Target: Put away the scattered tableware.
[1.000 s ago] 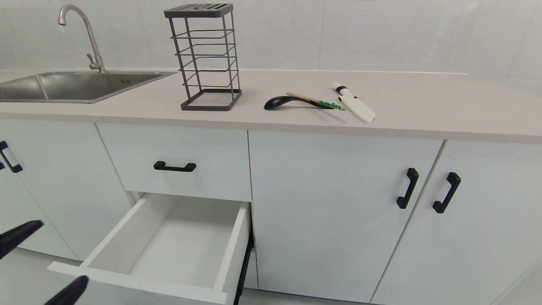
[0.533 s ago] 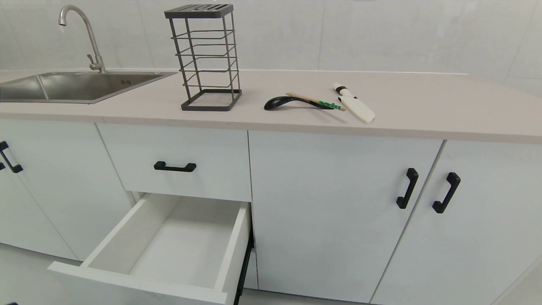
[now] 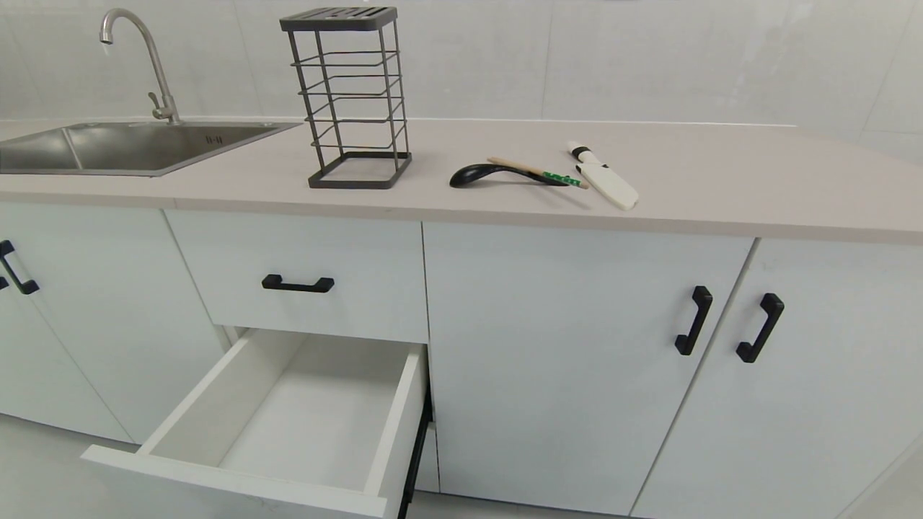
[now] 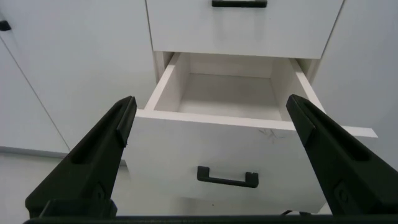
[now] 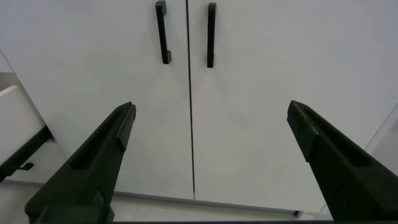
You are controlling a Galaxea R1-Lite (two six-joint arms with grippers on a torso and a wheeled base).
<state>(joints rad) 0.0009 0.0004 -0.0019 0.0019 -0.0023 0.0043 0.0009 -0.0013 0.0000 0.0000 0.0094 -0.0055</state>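
Three utensils lie close together on the tabletop [image 3: 721,187], right of the wire rack [image 3: 351,97]: one black spoon [image 3: 490,174], one wooden stick [image 3: 537,171] resting across its handle, and one white knife [image 3: 604,176]. One lower drawer [image 3: 393,418] stands pulled out, likely ready to take them. Your left hand [image 4: 211,106] is spread wide before that drawer. Your right hand [image 5: 211,111], equally wide, faces two cupboard doors [image 5: 249,137]. Both hold nothing.

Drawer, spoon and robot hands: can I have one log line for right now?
drawer: open | black spoon, chopsticks, white utensil: on counter | left hand: open, facing drawer | right hand: open, facing cupboard doors
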